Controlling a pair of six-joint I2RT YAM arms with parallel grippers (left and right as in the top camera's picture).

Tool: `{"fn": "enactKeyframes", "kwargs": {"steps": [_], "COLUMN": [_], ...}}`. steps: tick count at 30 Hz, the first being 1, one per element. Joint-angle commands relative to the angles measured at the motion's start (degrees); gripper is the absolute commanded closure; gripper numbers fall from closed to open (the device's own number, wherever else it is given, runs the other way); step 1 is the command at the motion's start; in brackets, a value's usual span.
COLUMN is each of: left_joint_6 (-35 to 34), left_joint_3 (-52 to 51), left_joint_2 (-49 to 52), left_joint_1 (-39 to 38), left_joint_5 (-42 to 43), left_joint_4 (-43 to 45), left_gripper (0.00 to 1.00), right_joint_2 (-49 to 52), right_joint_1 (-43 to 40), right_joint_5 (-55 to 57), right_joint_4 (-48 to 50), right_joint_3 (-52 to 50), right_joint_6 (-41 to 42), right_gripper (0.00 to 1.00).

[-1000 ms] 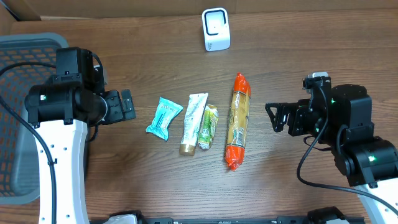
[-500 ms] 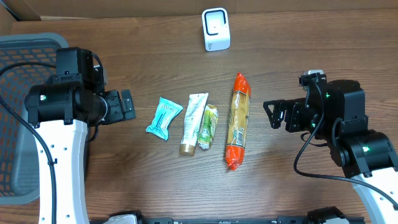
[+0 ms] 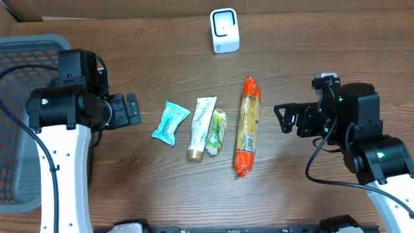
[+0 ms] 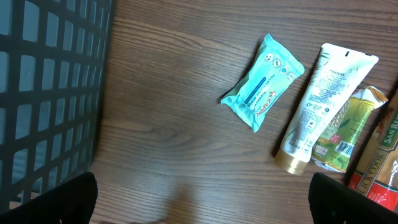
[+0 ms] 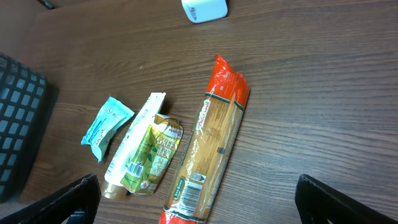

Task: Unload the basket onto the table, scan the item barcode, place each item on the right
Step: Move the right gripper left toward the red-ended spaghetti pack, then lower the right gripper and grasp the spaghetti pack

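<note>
Four items lie in a row mid-table: a teal packet, a white tube, a green packet and a long orange pasta pack. A white scanner stands at the far edge. My left gripper is open, just left of the teal packet, with only bare wood between its fingers. My right gripper is open to the right of the pasta pack. It holds nothing. Barcodes show on the pasta pack and the green packet in the right wrist view.
A grey mesh basket fills the table's left side, close to my left arm. A cardboard wall runs along the far edge behind the scanner. Bare wood lies between the pasta pack and my right gripper.
My right arm has shifted slightly left and toward the far side, nearer the pasta pack. The left arm and the items have not moved.
</note>
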Motion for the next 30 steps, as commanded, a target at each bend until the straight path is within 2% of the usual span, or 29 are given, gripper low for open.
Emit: {"fn": "enactKeyframes", "kwargs": {"steps": [1, 25, 30], "left_joint_6": [1.3, 1.3, 1.3], "left_joint_3": [0.7, 0.7, 0.7], "left_joint_2": [0.2, 0.2, 0.2], "left_joint_1": [0.3, 0.3, 0.3], "left_joint_5": [-0.6, -0.6, -0.6], "left_joint_4": [-0.2, -0.2, -0.2], "left_gripper": [0.0, 0.0, 0.01], "right_joint_2": [0.1, 0.1, 0.8], "right_joint_1": [0.0, -0.1, -0.1], "right_joint_5": [-0.5, -6.8, -6.5], "right_joint_4": [0.2, -1.1, -2.8], "right_joint_3": [1.4, 1.5, 4.4], "right_joint_6": [0.3, 1.0, 1.4], "right_gripper": [0.0, 0.0, 0.0]}}
